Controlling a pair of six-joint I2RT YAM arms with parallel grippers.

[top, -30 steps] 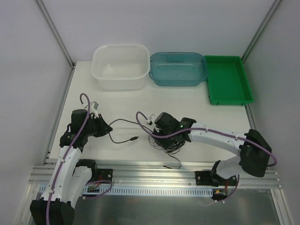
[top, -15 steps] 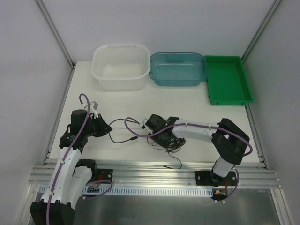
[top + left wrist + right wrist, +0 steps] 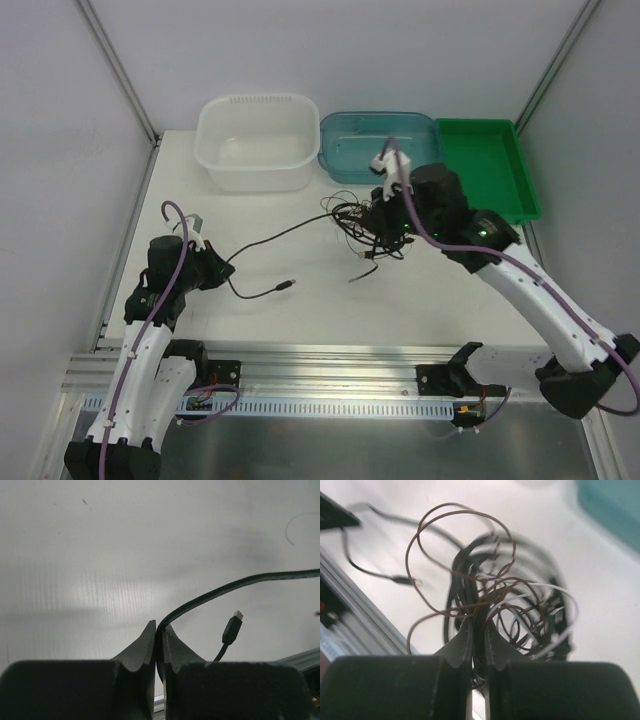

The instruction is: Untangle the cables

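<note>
Item: cables [image 3: 362,224], a loose knot of dark loops held up right of centre over the table [image 3: 330,315], just in front of the blue translucent tub [image 3: 380,150]. Components seen from the right wrist: thin brown wire [image 3: 420,535] in several wide open rings; a thin white cord [image 3: 566,594] threaded through the right side of the knot; thicker black coils behind them. Whether the lowest loops touch the table cannot be told. One black cable [image 3: 285,234] leaves the knot to the left, crosses the table in a shallow line to the left gripper [image 3: 224,272], then curls back and ends in a small plug [image 3: 287,286] hanging free above the surface. Holders: right gripper [image 3: 386,222], jaws pinched together on strands at the base of the knot, the loops fanning up from between its fingers [image 3: 465,640]; left gripper, jaws clenched on the black cable [image 3: 225,587], which rises from the slit between the fingertips and arcs right, the plug [image 3: 232,628] just beside it in the air. Surroundings: white tub [image 3: 257,172] at the far edge left of the blue tub; green tray [image 3: 487,205] right of the blue tub, close behind the right wrist; aluminium rail [image 3: 320,365] along the near edge.
</note>
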